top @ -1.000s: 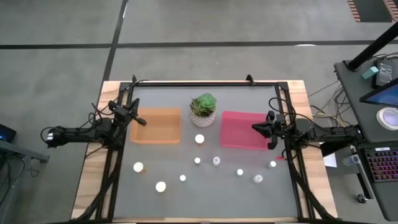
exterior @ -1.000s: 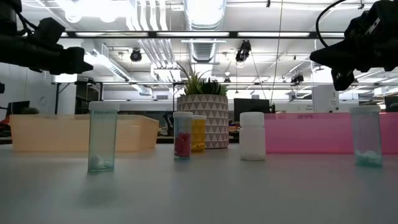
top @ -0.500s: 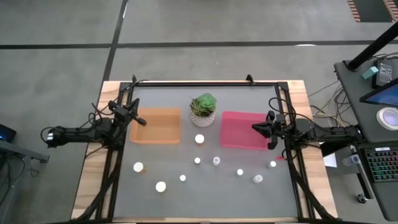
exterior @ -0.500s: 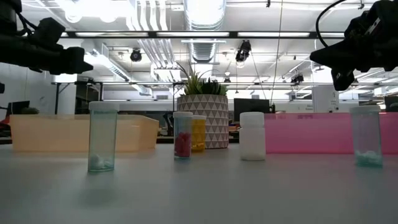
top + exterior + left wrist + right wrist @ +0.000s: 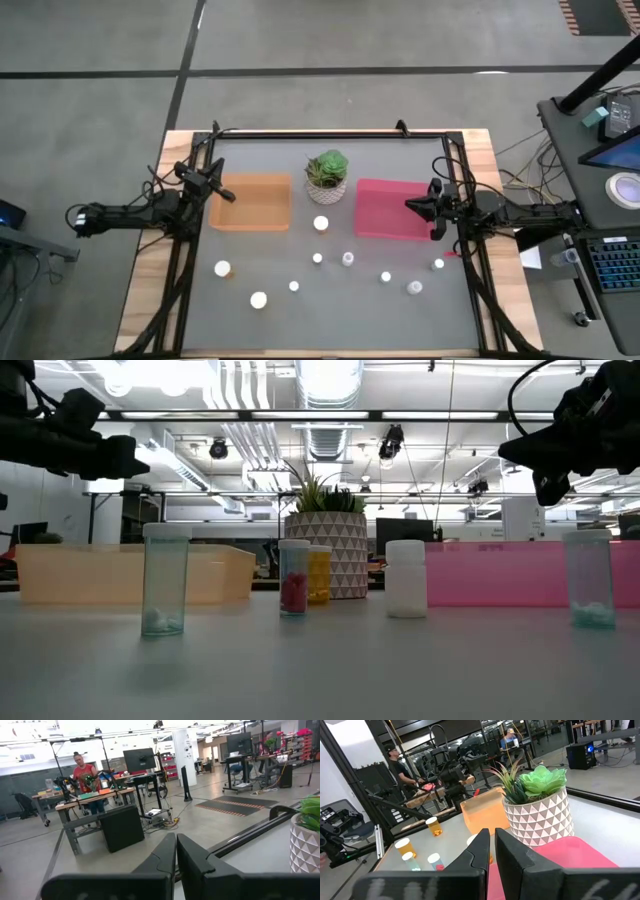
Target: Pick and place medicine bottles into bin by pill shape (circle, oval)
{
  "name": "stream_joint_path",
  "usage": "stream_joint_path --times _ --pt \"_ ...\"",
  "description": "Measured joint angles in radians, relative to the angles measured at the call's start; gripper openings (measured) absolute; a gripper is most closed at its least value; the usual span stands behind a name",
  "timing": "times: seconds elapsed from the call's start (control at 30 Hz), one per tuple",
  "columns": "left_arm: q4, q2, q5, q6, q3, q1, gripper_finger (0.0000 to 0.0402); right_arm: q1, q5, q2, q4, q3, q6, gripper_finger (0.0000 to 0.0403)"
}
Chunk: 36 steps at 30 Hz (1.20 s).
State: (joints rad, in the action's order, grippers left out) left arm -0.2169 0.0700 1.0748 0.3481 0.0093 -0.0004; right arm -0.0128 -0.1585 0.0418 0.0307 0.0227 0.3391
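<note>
Only overhead: 9 medicine bottles [image 5: 321, 224]; both grippers [image 5: 229, 195] [image 5: 411, 206] pressed together, empty.

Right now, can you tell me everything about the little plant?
The plant is a spiky green succulent with thin, longer leaves sticking up behind it. It sits upright in a round white pot patterned with dark triangles. It stands at the back of the table, between the orange tray and the pink tray. No tool touches it.
</note>
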Motion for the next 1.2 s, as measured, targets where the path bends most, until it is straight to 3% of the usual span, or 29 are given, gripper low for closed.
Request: stream_joint_path --times 0.13,0.23,0.3,0.4,0.47,0.6,0.83,1.03,1.2 --pt "-0.002 0.000 0.000 0.000 0.000 0.000 0.0000 0.000 -0.018 0.000 0.053 0.000 -0.105 0.0022" --pt "-0.007 0.000 -0.005 -0.036 0.000 0.000 0.0000 0.000 -0.018 0.000 0.111 0.000 0.004 0.0022" --pt "-0.015 0.000 -0.096 -0.274 0.000 -0.004 0.0000 0.000 -0.020 0.000 0.126 0.000 0.127 0.0022" --pt "-0.109 -0.002 -0.271 -0.685 0.000 -0.006 0.0000 0.000 -0.026 0.000 0.141 0.000 0.150 0.0022" --pt "-0.151 0.001 -0.286 -0.803 0.000 -0.005 0.0000 0.000 -0.026 0.000 0.141 0.000 0.118 0.0022" --pt "-0.239 0.002 -0.284 -0.821 0.000 -0.005 0.0000 0.000 -0.027 0.000 0.141 0.000 0.052 0.0022" --pt "-0.247 0.002 -0.287 -0.907 0.000 -0.004 0.0000 0.000 -0.077 0.000 0.174 0.000 -0.127 0.0022" --pt "-0.275 0.038 -0.485 -0.889 0.069 -0.005 0.0000 0.000 -0.115 0.000 0.314 0.000 -0.210 0.0022" --pt "-0.293 0.151 -0.542 -0.821 0.168 -0.006 0.0000 0.000 -0.131 0.000 0.440 0.000 -0.327 0.0022"
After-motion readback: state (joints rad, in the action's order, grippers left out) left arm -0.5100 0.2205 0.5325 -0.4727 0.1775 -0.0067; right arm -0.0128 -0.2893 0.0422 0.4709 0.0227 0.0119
